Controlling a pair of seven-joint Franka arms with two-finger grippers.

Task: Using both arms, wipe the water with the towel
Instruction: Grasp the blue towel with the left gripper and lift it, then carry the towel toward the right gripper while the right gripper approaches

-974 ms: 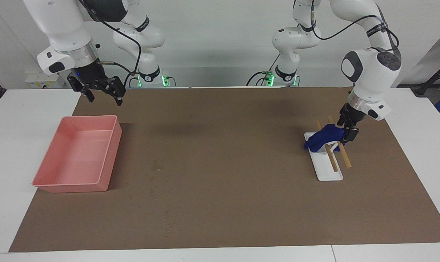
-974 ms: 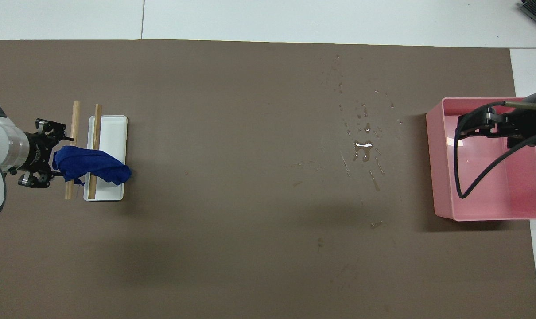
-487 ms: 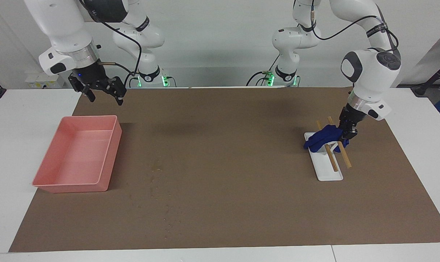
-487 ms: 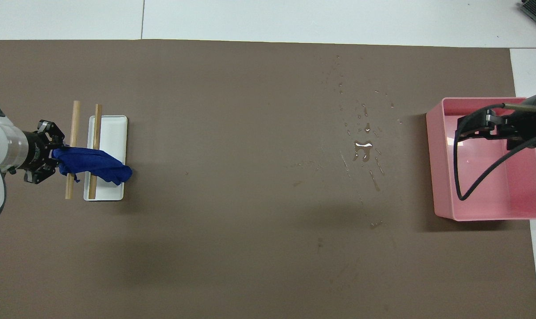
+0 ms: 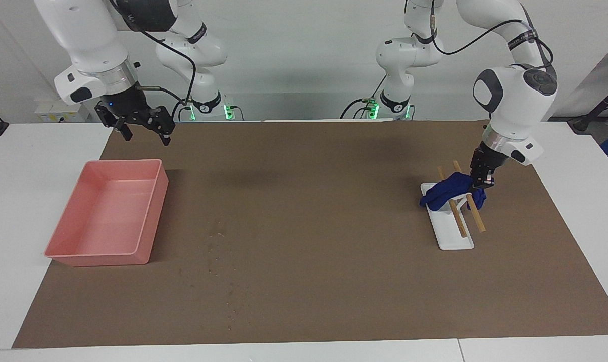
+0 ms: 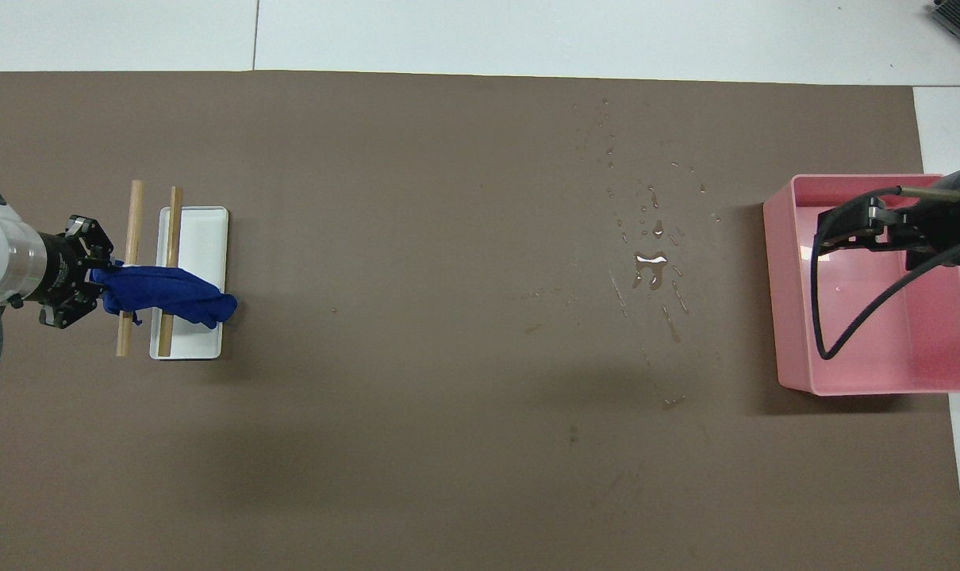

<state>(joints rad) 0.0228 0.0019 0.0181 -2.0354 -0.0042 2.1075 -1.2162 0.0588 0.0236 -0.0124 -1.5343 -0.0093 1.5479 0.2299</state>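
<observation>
Altogether: one towel [image 5: 447,190], one tray [image 5: 108,213], two sticks [image 5: 476,213].

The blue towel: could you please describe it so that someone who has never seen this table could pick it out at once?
On the brown mat, look toward the left arm's end, where a white flat stand carries two wooden sticks. The towel hangs bunched over those sticks, one end pinched in the left gripper. It is the only deep blue, soft thing there; the pink tray lies at the right arm's end.

Royal-blue towel [image 5: 447,190], pink tray [image 5: 58,241], plain brown mat [image 5: 309,226].
</observation>
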